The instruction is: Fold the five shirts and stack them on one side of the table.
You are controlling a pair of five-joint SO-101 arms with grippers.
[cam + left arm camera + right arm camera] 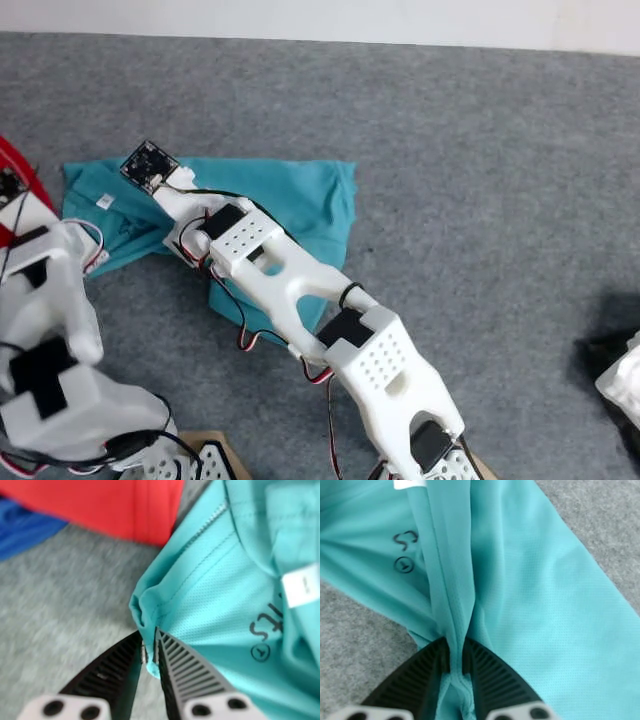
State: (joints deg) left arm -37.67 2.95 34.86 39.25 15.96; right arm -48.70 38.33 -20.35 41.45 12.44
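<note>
High view: the teal shirt [300, 200] is lying rumpled on the table [480, 150] — left claw [149, 645] and right claw [455, 652] are each pinching its fabric.

This looks like a robotics lab test rig rather than a home. The bench [500, 150] is covered in grey felt-like fabric, with a bare white wall [400, 20] along its far edge. At its near edge stand a white plastic arm [300, 290] and a second arm [50, 330], with loose wires [245, 335] and a wooden base plate [222, 440].
</note>
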